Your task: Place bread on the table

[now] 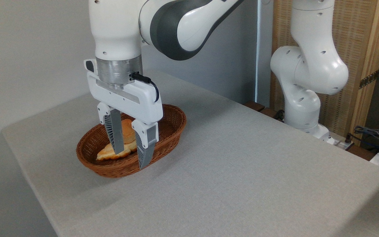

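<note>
A golden-orange bread (129, 131) roll lies inside a brown wicker basket (175, 116) on the left part of the grey table (242, 164). My gripper (130, 159) hangs straight down above the basket, open, with one finger (114, 135) on the left of the bread and the other finger (146, 144) on its right. The fingers hide the sides of the bread. I cannot see either finger pressing on it.
A pale, flat ridged pastry (108, 153) lies in the basket beside the bread, at the left finger's tip. The arm's white base (303, 108) stands at the table's far right edge, with cables (373, 133) beyond it. Bare grey tabletop stretches to the right and front of the basket.
</note>
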